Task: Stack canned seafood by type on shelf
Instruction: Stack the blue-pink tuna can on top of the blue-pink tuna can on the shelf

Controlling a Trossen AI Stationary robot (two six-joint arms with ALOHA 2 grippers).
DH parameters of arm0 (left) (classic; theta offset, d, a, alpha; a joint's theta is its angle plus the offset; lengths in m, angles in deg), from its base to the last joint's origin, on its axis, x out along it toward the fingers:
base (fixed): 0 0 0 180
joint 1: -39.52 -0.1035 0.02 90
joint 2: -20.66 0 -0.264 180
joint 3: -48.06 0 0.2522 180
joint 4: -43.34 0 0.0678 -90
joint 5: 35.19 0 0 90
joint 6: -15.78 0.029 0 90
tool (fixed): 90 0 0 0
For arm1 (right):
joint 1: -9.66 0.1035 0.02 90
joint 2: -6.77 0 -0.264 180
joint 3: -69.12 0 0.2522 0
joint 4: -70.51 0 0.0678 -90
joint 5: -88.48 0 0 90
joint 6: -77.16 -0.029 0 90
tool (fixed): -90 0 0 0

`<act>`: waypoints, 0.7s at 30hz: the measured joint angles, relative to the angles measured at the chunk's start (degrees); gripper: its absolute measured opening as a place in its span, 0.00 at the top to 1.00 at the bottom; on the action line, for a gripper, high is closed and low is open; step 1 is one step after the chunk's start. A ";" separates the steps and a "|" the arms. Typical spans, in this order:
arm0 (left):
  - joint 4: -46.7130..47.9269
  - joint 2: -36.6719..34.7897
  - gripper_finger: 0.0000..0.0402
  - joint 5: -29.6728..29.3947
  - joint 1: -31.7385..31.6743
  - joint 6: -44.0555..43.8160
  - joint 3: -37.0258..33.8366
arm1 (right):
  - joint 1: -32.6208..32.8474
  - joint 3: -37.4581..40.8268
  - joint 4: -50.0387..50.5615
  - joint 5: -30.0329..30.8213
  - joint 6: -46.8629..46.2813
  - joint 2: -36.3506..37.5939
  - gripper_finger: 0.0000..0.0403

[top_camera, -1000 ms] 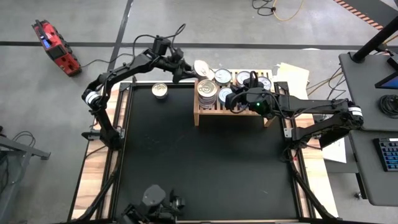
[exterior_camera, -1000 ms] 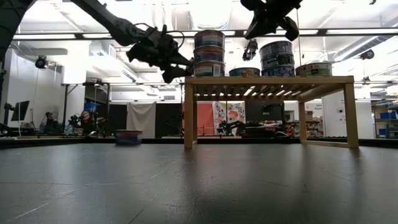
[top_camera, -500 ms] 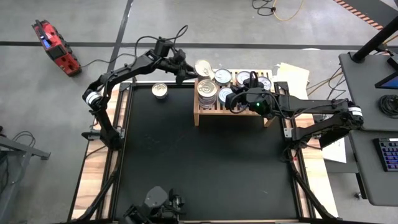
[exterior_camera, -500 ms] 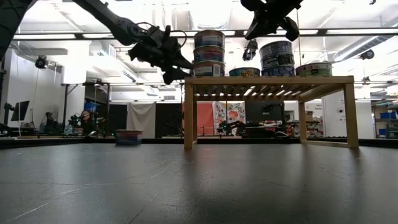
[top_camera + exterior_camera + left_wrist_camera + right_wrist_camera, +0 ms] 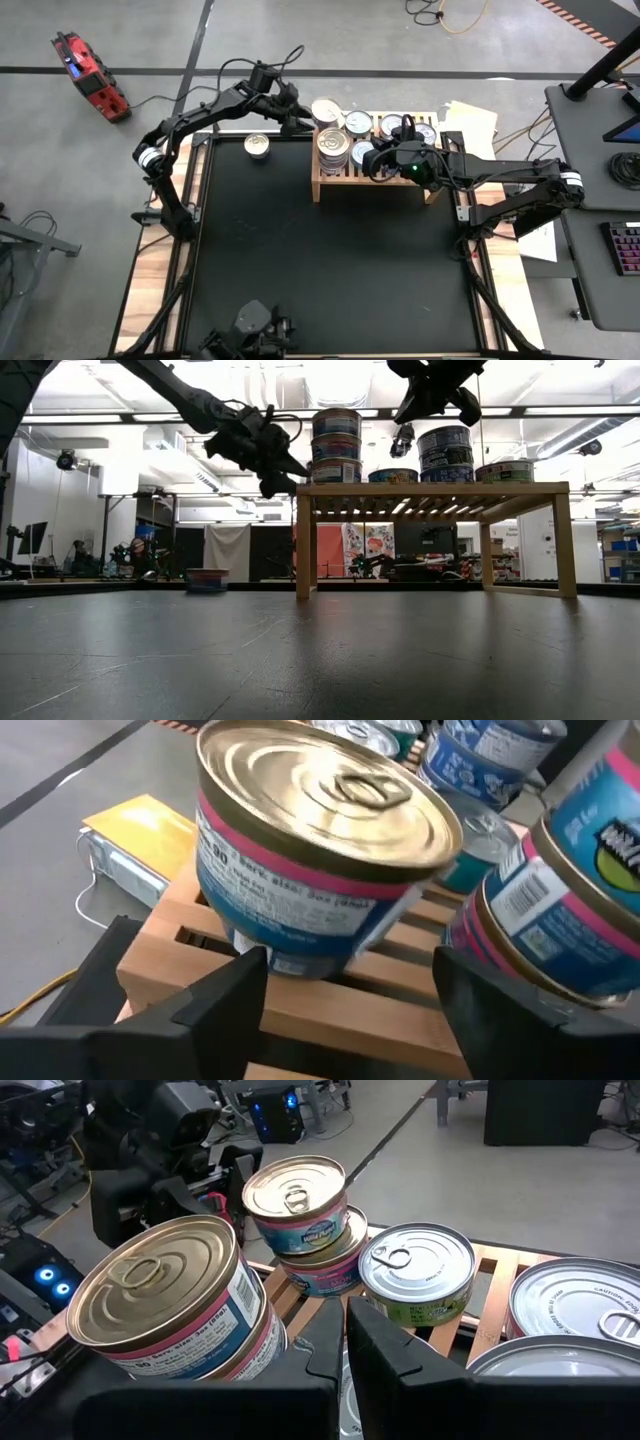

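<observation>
The light-wood shelf (image 5: pixel 372 180) stands at the far middle of the black mat (image 5: pixel 330 260) and carries several canned seafood tins. On its far left corner a blue-and-pink tin (image 5: pixel 320 850) sits tilted on top of another tin (image 5: pixel 322 1268). My left gripper (image 5: pixel 345 975) is open, its fingers standing on either side of this top tin's lower part. My right gripper (image 5: pixel 345 1342) is shut and hovers above the shelf's middle (image 5: pixel 374 160). A taller stack (image 5: pixel 336 445) fills the near left corner. One tin (image 5: pixel 258 146) stands alone on the mat. My left gripper comes at the top tin almost level from the table's far left. One fingertip (image 5: pixel 245 965) shows right at the tin's lower edge (image 5: pixel 262 948), and I cannot tell whether it touches. The other finger (image 5: pixel 462 990) stands apart from the tin.
More tins stand along the shelf's far row (image 5: pixel 358 123) (image 5: pixel 392 127) and its right end (image 5: pixel 424 132), among them a green-labelled one (image 5: pixel 415 1275). Papers (image 5: pixel 470 120) lie beyond the table's right far corner. A red tool (image 5: pixel 90 78) lies on the floor at left.
My left gripper has turned a little at the shelf's far left corner, its fingers tipping slightly downward. The top tin, which leaned more to one side before, now sits more squarely over the lower one. My right arm has kept still.
</observation>
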 joint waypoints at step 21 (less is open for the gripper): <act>15.85 -4.94 0.25 -3.57 -7.87 1.13 0.00 | 0.01 0.00 0.89 -0.24 0.75 0.02 0.98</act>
